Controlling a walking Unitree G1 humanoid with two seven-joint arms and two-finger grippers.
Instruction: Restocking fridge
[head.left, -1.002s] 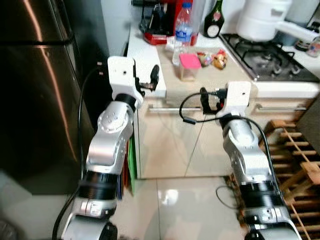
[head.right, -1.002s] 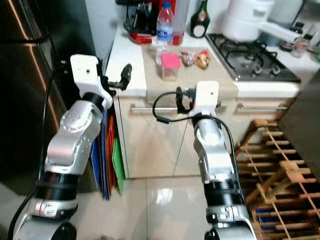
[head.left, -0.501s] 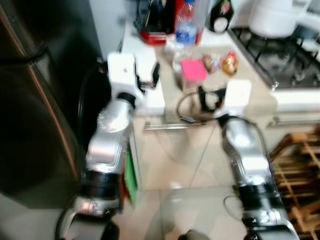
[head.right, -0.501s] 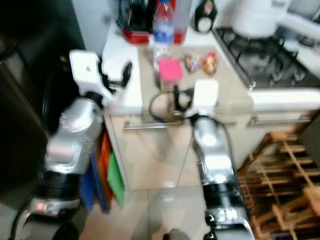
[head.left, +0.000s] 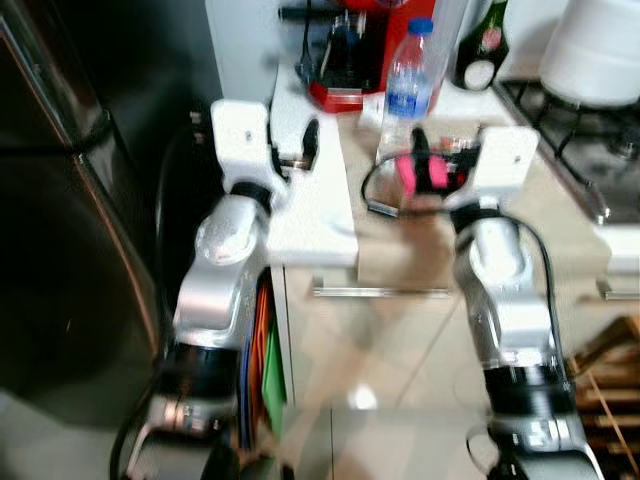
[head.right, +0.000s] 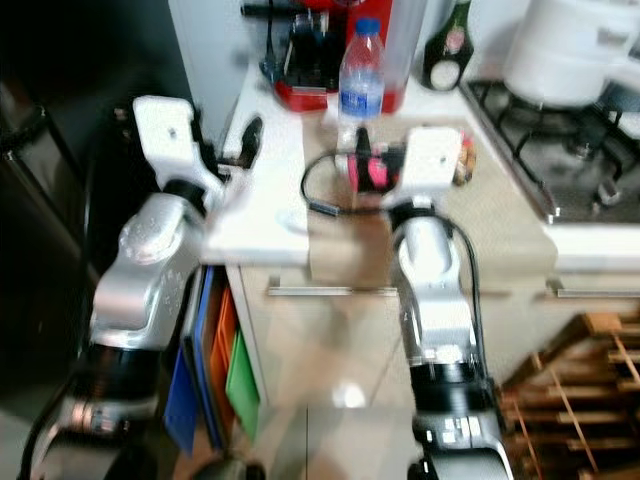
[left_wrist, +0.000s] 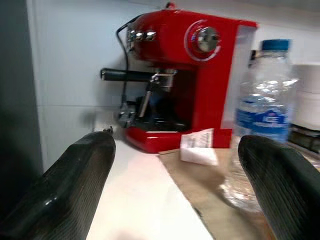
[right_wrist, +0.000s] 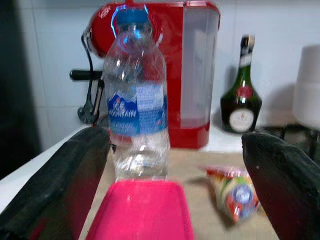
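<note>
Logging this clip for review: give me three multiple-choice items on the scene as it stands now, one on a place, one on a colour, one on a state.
1. Where does the water bottle stand?
A. On the stove
B. On the counter in front of the red coffee machine
C. On the floor

2. What colour is the lid of the container in front of the right gripper?
A. Pink
B. Green
C. White

3. How are the left gripper's fingers?
A. Shut on the bottle
B. Shut on a paper slip
C. Open, holding nothing

Answers:
1. B, the bottle stands on the brown counter just ahead of the machine.
2. A, the right wrist view shows a bright pink lid between the fingers.
3. C, the left wrist view shows the two fingers wide apart over the white counter edge.
</note>
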